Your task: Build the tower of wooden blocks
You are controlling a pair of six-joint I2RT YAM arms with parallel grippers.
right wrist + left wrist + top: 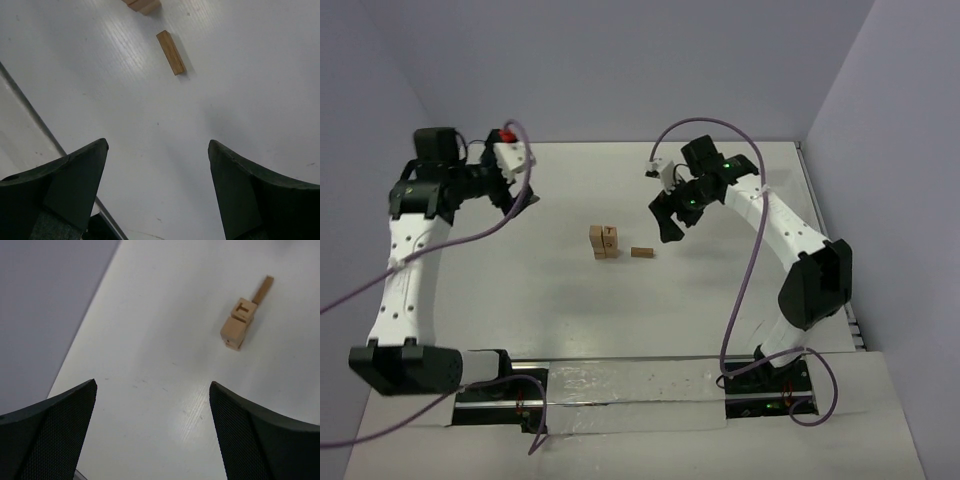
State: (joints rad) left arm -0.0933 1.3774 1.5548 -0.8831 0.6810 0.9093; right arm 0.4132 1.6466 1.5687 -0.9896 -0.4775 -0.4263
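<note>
A small stack of tan wood blocks, the tower (604, 241), stands mid-table, and a T is printed on its top block (241, 307). Just to its right a short flat wood block (641, 252) lies by itself on the table. In the right wrist view this lone block (171, 52) lies ahead of the fingers, and the tower's edge (142, 4) is cut off at the top. My left gripper (523, 203) hangs open far to the left of the tower, and nothing sits between its fingers (152, 384). My right gripper (667, 228) is open and empty to the right of the lone block (158, 142).
The white table (570, 310) is bounded by grey walls on the left, back and right. A raised rail runs along the table's right edge (840, 280). Purple cables loop off both arms.
</note>
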